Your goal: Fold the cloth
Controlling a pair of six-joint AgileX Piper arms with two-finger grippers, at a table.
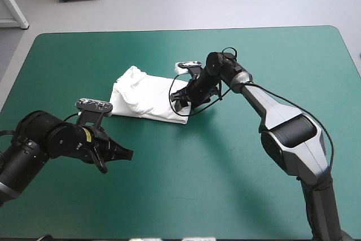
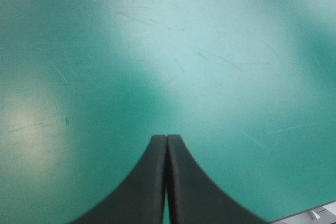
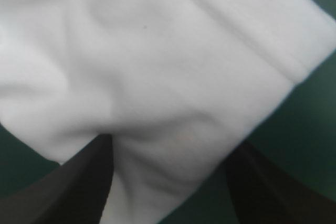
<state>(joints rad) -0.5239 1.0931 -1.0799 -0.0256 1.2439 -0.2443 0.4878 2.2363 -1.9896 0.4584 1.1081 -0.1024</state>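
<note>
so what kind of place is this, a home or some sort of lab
Probably a robotics lab or test bench, not a home: two robot arms, left gripper and right gripper, work at a table with a teal-green cover, on a folded white T-shirt.

We found the T-shirt (image 3: 173,61) to be soft, matt white cloth, creased, with a stitched hem along one edge. The teal-green cover (image 2: 220,51) was smooth, faintly sheened and finely scratched. The left fingers (image 2: 149,187) looked like smooth, matt black plastic.
</note>
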